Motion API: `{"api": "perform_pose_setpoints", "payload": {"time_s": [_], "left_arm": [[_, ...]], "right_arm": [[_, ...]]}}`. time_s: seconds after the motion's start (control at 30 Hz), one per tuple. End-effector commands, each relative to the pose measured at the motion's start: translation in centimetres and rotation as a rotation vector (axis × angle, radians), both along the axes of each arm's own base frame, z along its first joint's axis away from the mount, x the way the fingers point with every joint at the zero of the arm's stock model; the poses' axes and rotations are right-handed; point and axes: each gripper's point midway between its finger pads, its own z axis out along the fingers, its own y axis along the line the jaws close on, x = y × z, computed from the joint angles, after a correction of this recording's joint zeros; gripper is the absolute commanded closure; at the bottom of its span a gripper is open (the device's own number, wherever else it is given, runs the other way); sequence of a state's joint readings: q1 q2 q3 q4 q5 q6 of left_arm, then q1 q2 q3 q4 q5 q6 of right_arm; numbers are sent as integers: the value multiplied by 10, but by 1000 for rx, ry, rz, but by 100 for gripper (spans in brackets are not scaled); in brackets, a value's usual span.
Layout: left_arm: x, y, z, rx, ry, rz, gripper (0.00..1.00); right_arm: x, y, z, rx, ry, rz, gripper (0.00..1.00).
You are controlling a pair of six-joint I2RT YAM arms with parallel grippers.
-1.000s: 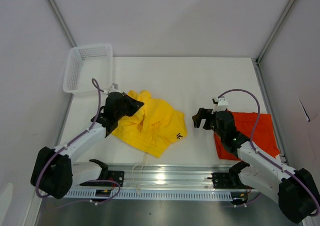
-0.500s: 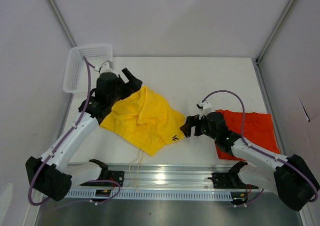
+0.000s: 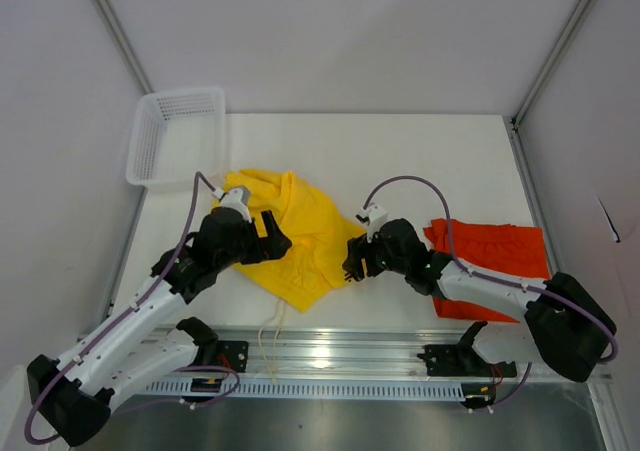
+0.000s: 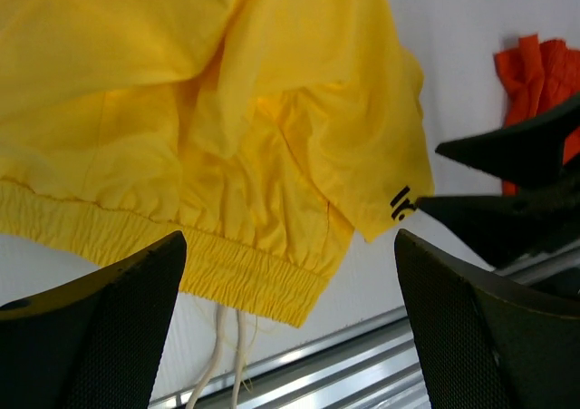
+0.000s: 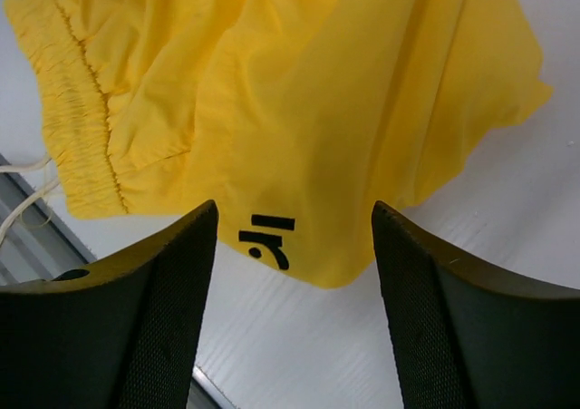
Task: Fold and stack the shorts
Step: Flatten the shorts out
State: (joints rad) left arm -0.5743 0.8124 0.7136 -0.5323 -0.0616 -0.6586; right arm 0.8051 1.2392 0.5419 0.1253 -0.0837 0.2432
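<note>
The yellow shorts [image 3: 305, 233] lie rumpled on the white table, left of centre, with the waistband [image 4: 227, 264] and white drawstrings [image 4: 220, 359] toward the near rail. My left gripper [image 3: 270, 233] hovers open over their left part, nothing between its fingers [image 4: 100, 336]. My right gripper [image 3: 352, 263] is open at the shorts' right hem, where the black logo [image 5: 267, 238] lies just under its fingers [image 5: 426, 318]. The orange-red shorts [image 3: 495, 259] lie flat to the right, partly under the right arm.
A white mesh basket [image 3: 150, 141] stands at the table's far left corner. A metal rail [image 3: 330, 356] runs along the near edge, and the drawstrings [image 3: 272, 333] trail onto it. Grey walls close in both sides.
My left gripper let go of the yellow shorts, swung toward the basket, then came back over them. My right gripper moved left from the orange-red shorts to the yellow hem, its jaws narrowing somewhat.
</note>
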Motion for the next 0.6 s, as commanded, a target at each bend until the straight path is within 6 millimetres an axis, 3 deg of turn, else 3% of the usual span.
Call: {"api": "perform_pose_setpoints", "payload": {"time_s": [0.0, 0.1, 0.27, 0.4, 0.57], "left_arm": [[-22, -5, -20, 51, 33, -47, 3], [-37, -17, -39, 86, 62, -123, 4], [-54, -31, -65, 196, 88, -204, 4], [-59, -41, -80, 297, 102, -231, 5], [-63, -65, -90, 338, 77, -301, 6]], "right_arm": [[9, 4, -9, -64, 17, -4, 31], [16, 5, -19, -106, 48, -30, 40], [34, 11, -21, -147, 64, -95, 43], [42, 12, -22, -169, 89, -125, 95], [65, 15, 10, -111, 89, -161, 100]]}}
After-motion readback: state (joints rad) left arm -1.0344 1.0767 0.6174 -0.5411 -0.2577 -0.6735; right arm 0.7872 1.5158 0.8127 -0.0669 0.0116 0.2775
